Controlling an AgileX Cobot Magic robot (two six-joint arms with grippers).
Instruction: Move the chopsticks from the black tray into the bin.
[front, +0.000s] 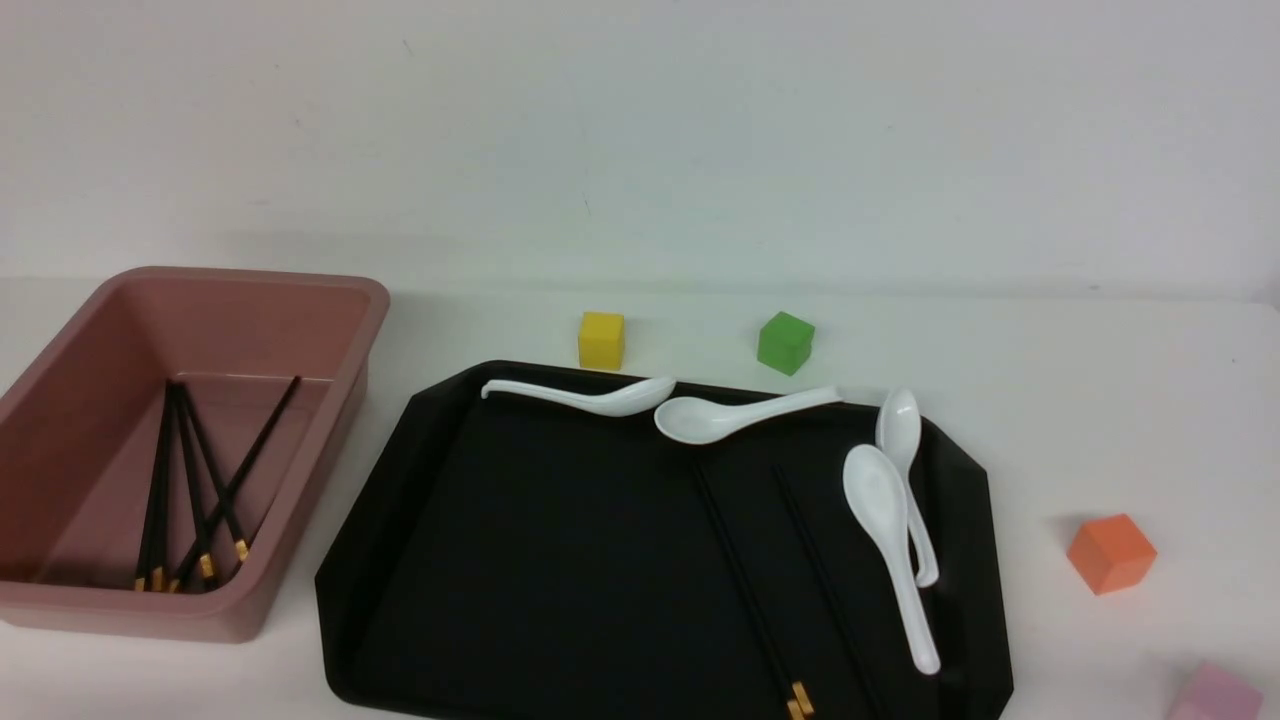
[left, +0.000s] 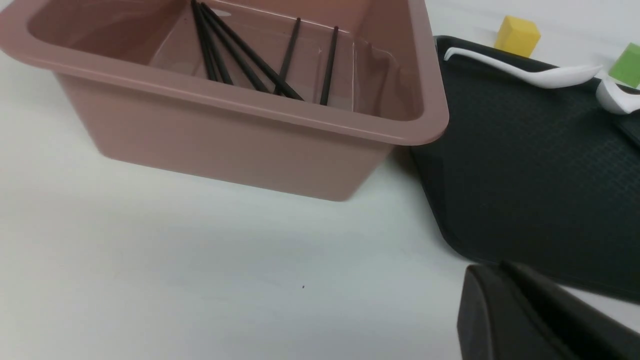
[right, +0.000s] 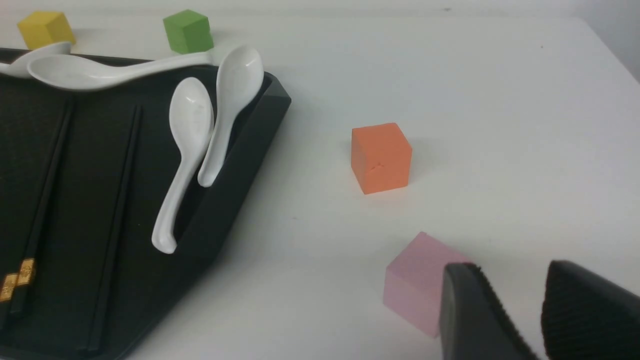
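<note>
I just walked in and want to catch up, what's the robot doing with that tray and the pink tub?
It is clearing chopsticks off the black tray into the bin. Several black sticks already lie in the bin, while more lie on the tray beside four white soup spoons. Neither arm holds anything: the right gripper hangs open over the table near a pink cube, and only a dark part of the left gripper shows, near the tray's edge.

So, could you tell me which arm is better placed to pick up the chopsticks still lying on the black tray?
The right arm, probably. The remaining chopsticks lie in the right half of the black tray, and the right end effector, slightly open, sits beside that edge. The left end effector is near the bin.
</note>
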